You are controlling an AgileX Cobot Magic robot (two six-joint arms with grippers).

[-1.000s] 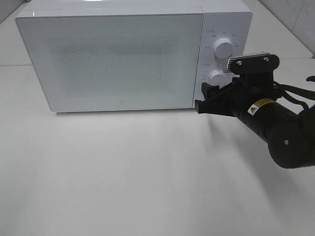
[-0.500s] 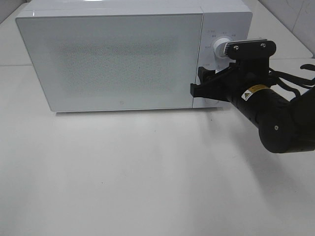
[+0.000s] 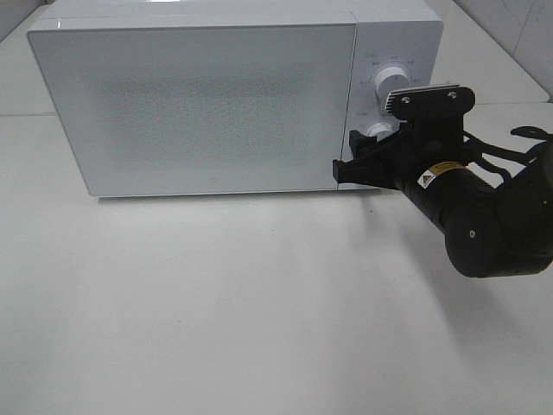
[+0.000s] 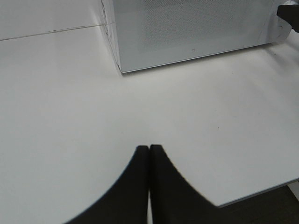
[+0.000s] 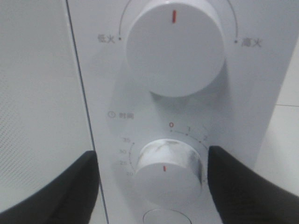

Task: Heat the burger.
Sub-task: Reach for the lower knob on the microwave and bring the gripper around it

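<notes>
Straddling the microwave's [image 3: 199, 104] lower dial [image 5: 168, 170], right gripper [image 5: 152, 161] stands spread.

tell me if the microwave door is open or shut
shut: the door sits flush against the control panel, with only a thin closed seam between them

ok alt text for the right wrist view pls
Close-up of a white microwave control panel, with the open black jaws of the right gripper flanking the lower timer knob. The larger knob sits above it on the panel, its red mark at the midpoint of its dial, and the edge of the door shows alongside.
</notes>
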